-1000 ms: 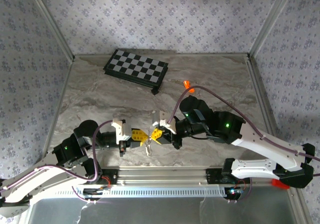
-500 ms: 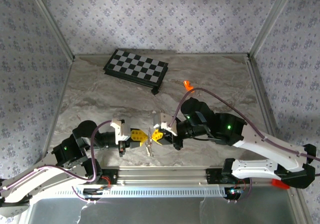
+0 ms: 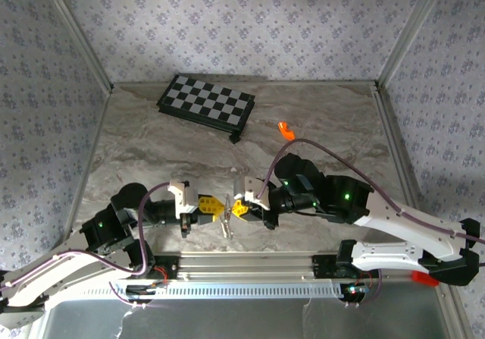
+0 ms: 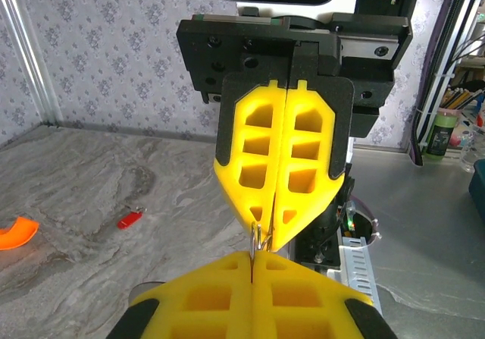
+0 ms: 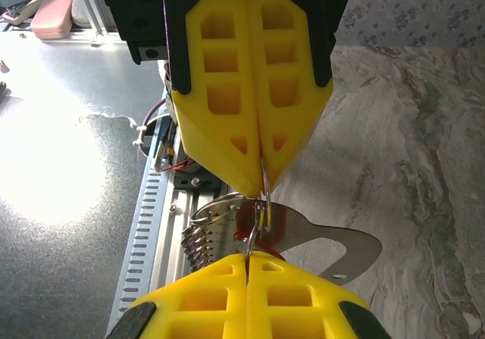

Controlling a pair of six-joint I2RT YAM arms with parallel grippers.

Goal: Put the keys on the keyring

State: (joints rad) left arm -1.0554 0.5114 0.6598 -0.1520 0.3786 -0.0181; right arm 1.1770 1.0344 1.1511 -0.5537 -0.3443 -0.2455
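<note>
**Top external:** left gripper (image 3: pixel 220 206) and right gripper (image 3: pixel 233 208) are facing tip to tip near the near edge of the grey marbled table (image 3: pixel 136 149). Both pairs of yellow fingers are pressing together. The keyring (image 3: pixel 226 222), a small silver metal loop with a chain, is hanging between the 2 tips, dangling just below them. A bright orange piece (image 3: pixel 286 130) is lying well apart, a little right of centre. A black-and-white chequered board (image 3: pixel 206 104) is sitting at the far edge.

**Left wrist:** left fingers are closing on the thin ring wire. The right gripper's tip is pinching the same wire from opposite, the 2 tips nearly touching. 1 small red plastic-headed key (image 4: pixel 130 219) is lying flat on the table, well apart to the left.

**Right wrist:** the wire is running from the left tip into the right fingers' seam. The chain (image 5: pixel 198 240) and a flat silver clip (image 5: pixel 333 244) are hanging just beside it. A second red piece (image 5: pixel 244 225) is sitting at the ring, partly hidden, so I can't tell whether it's threaded.
</note>
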